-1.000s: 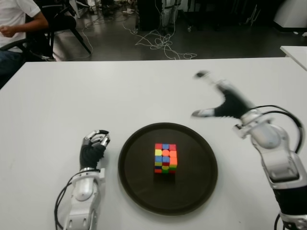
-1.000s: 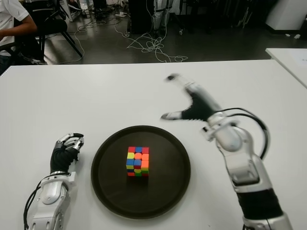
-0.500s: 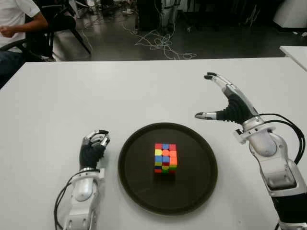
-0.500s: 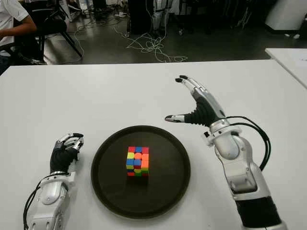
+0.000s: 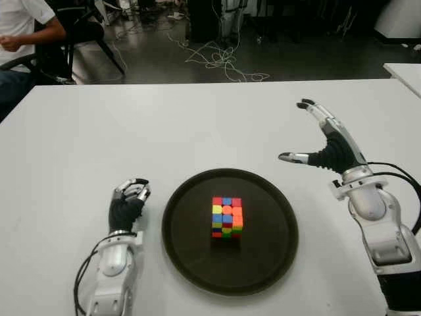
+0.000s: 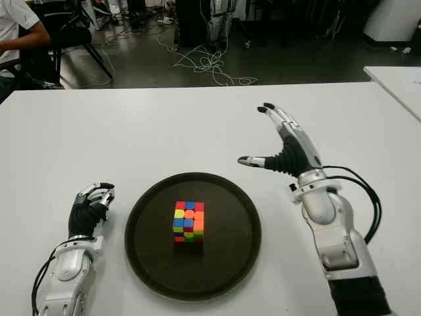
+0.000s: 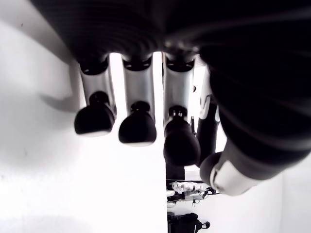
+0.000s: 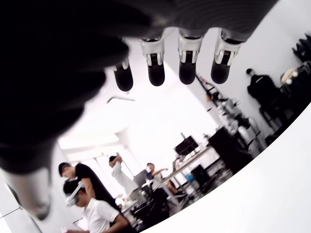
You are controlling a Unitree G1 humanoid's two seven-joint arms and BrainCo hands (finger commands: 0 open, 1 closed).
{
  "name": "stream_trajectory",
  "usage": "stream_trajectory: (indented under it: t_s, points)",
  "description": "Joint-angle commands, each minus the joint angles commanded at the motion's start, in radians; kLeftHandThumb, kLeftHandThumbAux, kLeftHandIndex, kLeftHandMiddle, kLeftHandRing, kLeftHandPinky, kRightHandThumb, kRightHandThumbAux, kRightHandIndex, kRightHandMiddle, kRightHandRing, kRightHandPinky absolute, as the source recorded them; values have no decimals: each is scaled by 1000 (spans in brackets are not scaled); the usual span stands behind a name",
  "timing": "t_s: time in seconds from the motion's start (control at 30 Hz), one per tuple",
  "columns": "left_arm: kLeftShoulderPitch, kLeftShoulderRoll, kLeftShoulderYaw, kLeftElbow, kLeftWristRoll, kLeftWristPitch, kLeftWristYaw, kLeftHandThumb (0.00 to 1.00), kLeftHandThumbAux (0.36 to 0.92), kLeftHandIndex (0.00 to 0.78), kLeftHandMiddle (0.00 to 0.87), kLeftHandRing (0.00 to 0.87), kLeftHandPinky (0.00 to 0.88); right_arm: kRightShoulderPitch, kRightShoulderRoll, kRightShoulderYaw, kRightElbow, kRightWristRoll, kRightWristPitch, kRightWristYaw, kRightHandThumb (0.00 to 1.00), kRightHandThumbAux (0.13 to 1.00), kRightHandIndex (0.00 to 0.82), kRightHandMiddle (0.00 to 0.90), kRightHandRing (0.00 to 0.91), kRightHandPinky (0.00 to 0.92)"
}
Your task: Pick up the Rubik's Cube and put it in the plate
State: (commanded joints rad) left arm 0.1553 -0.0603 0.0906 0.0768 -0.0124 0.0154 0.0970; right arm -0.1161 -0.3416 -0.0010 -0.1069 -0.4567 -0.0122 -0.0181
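The multicoloured Rubik's Cube is sitting in the round dark plate, between both hands. The right robot hand is spreading empty fingers; the left robot hand is curling on nothing

1. A white bench fills most of the view.
2. Past its far edge, loose cables sprawl over the dark floor.
3. A person in a white shirt sits at the far left, on a dark chair.
4. Another white table's corner shows at the right edge.
5. Dark equipment stands at the back.
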Motion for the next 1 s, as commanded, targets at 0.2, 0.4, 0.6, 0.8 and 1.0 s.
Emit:
stream_trajectory:
  t_s: [0.2,0.4,0.6,0.8,1.0]
  points:
    - [-3,0,4,6,-1,-4,-2,710,704,444,817,828,826,14,5,0,35,-7,0,-34,0,652,0,0,0,0]
    - [-3,-3,3,-1,11,0,8,710,705,444,819,829,824,50,18,6,52,0,47,-30,0,621,0,0,0,0]
    - [-5,0,3,-2,17,7,9,710,705,444,822,828,816,100,28,21,35,-3,43,-34,0,608,0,0,0,0]
    - [-8,4,3,-4,23,19,8,711,705,443,822,825,815,157,59,15,74,40,-22,-66,0,632,0,0,0,0]
    - [-10,0,10,-14,13,39,5,712,704,444,825,828,821,168,126,-23,110,138,-113,-116,0,680,0,0,0,0]
